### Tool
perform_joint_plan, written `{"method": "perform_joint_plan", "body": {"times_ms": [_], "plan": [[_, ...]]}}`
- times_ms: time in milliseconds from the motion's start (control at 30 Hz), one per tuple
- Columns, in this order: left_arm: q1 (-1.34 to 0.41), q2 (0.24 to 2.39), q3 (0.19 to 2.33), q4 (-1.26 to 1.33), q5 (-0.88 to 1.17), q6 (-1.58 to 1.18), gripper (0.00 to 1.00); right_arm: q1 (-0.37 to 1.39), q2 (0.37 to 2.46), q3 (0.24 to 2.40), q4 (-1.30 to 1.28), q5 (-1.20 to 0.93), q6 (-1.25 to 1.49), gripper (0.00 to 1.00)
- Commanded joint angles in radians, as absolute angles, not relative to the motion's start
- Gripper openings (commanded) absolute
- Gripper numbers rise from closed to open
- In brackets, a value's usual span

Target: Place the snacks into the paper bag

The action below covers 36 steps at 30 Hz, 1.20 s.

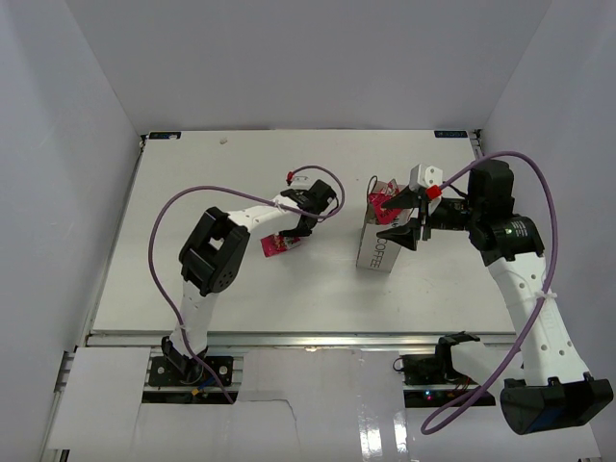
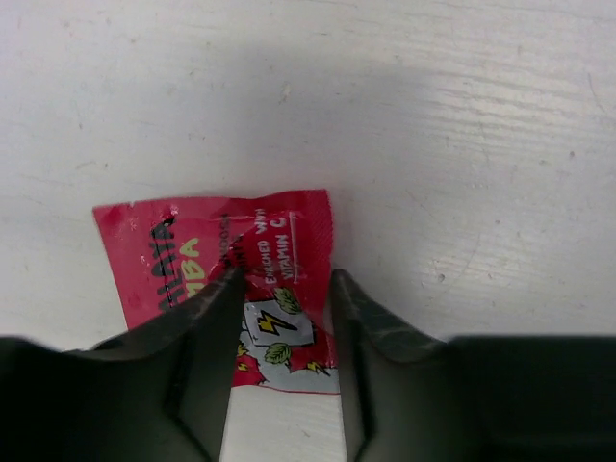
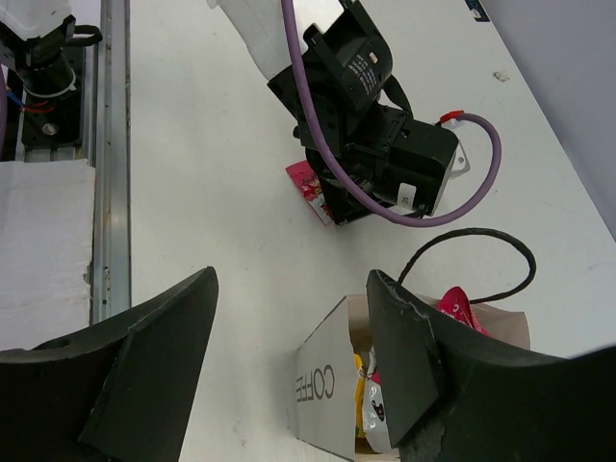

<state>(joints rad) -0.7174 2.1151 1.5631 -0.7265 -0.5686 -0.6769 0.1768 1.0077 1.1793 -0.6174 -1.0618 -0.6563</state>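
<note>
- Left pincer [image 2: 284, 281] is half open, its tips down on a red snack packet [image 2: 192, 241] lying flat on the bench [image 2: 433, 115].
- Right pincer [image 3: 292, 289] is partly open and empty, over the COFFEE paper bag [image 3: 322, 385].

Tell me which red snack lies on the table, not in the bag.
The packet at the left end effector; the other red snack sticks out of the bag.

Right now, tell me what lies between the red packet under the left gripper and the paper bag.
Nothing: only bare table separates the red packet from the paper bag, clearest in the top external view; the right wrist view agrees.
</note>
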Motion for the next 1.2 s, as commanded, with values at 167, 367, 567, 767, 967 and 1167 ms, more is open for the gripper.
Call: {"method": "perform_joint_plan", "body": {"times_ms": [167, 367, 567, 767, 967, 1167], "plan": [[-0.721, 2.103, 1.48, -0.765, -0.519, -0.745, 0.27, 0.169, 0.988, 1.178, -0.58, -1.089, -0.632, 0.7], [-0.719, 1.987, 1.433, -0.694, -0.384, -0.692, 0.0, 0.167, 0.979, 1.174, -0.583, -1.091, -0.632, 0.7], [-0.718, 1.742, 1.264, -0.524, -0.078, -0.516, 0.0, 0.169, 0.976, 1.178, -0.646, -1.161, -0.731, 0.73], [-0.706, 1.528, 1.122, -0.396, 0.184, -0.463, 0.0, 0.189, 0.992, 1.2, -0.868, -1.217, -1.036, 0.79], [-0.686, 1.352, 1.023, -0.327, 0.379, -0.463, 0.0, 0.274, 1.025, 1.21, -0.94, -1.135, -1.158, 0.79], [-0.681, 1.24, 1.032, -0.307, 0.475, -0.466, 0.0, 0.295, 1.048, 1.236, -0.887, -1.112, -1.111, 0.79]]}}
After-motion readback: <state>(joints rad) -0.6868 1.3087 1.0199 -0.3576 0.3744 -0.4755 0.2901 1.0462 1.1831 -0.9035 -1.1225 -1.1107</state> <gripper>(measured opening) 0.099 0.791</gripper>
